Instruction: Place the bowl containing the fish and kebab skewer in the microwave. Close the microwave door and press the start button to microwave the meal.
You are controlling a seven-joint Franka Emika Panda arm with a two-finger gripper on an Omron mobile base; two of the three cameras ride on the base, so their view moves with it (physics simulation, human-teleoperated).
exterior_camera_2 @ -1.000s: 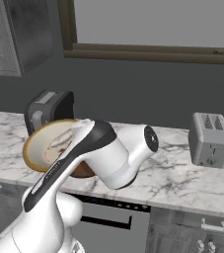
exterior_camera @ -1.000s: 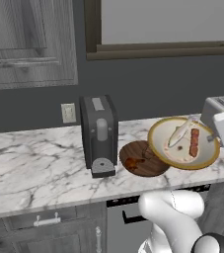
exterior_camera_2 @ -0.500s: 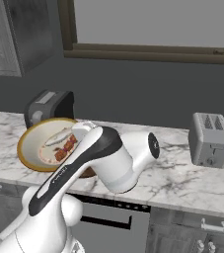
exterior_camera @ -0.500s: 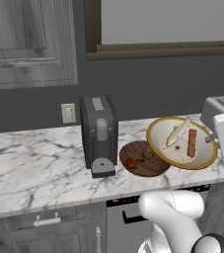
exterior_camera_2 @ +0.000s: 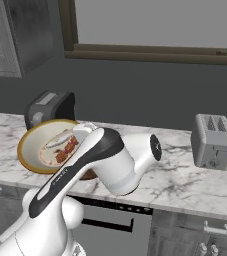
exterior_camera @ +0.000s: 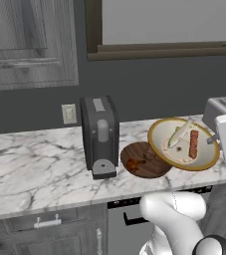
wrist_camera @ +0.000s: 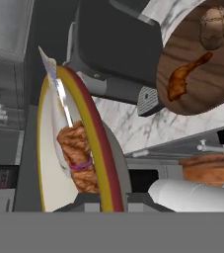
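The fingers [wrist_camera: 101,200] clench the rim of the bowl [exterior_camera: 160,144], held tilted above the counter, beside the wooden dish [exterior_camera: 144,162]; fish [exterior_camera: 178,134] and kebab skewer [exterior_camera: 193,143] lie inside.

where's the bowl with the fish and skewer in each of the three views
Left base view: the bowl is right of centre, raised and tilted toward the camera, just right of the dark wooden dish.
Right base view: the bowl is at left, partly behind the arm.
Hand view: the bowl is at lower left, seen nearly edge-on.
Shared landmark: the black coffee machine.
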